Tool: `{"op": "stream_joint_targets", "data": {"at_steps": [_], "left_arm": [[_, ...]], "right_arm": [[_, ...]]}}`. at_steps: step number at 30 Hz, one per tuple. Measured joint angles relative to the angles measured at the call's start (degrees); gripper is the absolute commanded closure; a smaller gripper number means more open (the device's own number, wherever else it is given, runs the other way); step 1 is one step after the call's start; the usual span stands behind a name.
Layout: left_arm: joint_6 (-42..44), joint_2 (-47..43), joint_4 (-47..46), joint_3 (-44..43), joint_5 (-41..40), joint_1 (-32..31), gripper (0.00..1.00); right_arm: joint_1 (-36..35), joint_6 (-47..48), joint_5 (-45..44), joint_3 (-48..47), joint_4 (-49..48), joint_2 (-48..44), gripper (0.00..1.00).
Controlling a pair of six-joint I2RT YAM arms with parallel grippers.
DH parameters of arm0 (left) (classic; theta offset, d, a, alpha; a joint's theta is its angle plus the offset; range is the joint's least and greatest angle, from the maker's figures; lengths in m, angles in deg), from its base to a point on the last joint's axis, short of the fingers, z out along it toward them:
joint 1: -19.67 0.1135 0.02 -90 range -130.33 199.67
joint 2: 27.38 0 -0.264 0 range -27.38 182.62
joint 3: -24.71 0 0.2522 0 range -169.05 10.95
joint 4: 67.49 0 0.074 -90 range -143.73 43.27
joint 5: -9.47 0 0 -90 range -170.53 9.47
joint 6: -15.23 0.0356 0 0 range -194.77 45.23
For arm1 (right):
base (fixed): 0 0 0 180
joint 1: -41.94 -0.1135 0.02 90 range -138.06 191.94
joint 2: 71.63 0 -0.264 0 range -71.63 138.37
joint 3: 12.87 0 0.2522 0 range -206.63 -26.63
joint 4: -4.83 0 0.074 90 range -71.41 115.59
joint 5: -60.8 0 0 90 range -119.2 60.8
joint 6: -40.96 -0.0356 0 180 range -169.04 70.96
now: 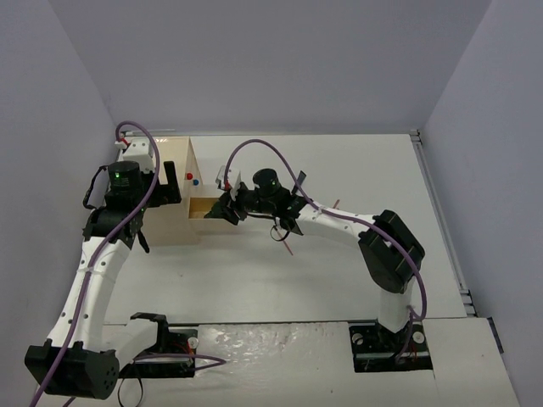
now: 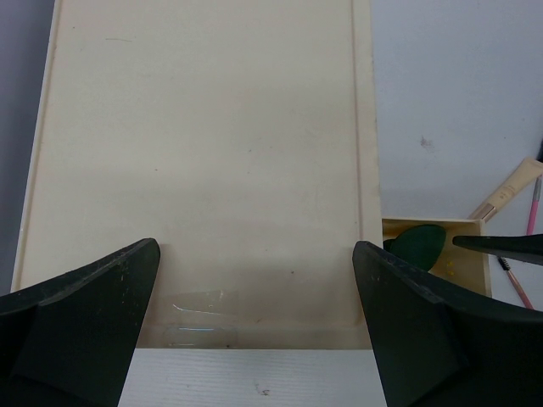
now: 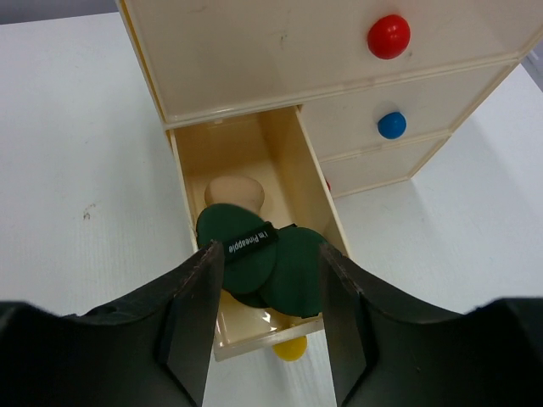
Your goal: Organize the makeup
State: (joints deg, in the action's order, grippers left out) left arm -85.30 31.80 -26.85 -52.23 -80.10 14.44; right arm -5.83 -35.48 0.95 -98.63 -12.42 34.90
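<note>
Over at the far left of the table, the beige wooden box (image 3: 254, 51) has one drawer (image 3: 293, 161) pulled out. The dark green round powder puffs lie stacked in it, with a beige sponge (image 3: 233, 191) behind them. The right gripper (image 3: 270, 254) hangs just above with its claw part-way apart, gripping nothing. The left gripper (image 2: 254, 254) stands wide over the box's smooth top, empty.

Those puffs look thin, light and matte, and one wears a black strap. I'd pinch a rim or that strap, since the flat faces would likely slip. A glossy yellow knob (image 3: 290, 348) sits on the drawer's front.
</note>
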Motion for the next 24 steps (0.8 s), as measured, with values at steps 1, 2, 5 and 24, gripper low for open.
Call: {"op": "stream_joint_targets", "data": {"at_steps": [1,2,5,24], "left_arm": [[0.0,0.0,0.0,0.0,0.0,0.0,0.03],[0.0,0.0,0.0,0.0,0.0,0.0,0.03],[0.0,0.1,0.0,0.0,0.0,0.0,0.03],[0.0,3.0,-3.6,0.0,1.4,0.0,0.03]], "right_arm": [[0.0,-0.1,-0.2,0.0,0.0,0.0,0.42],[0.1,-0.3,-0.7,0.0,0.0,-0.1,0.38],[0.4,-0.9,-2.3,0.2,0.0,-1.0,0.29],[9.4,-6.6,-14.8,11.7,-1.4,-9.1,0.11]]}}
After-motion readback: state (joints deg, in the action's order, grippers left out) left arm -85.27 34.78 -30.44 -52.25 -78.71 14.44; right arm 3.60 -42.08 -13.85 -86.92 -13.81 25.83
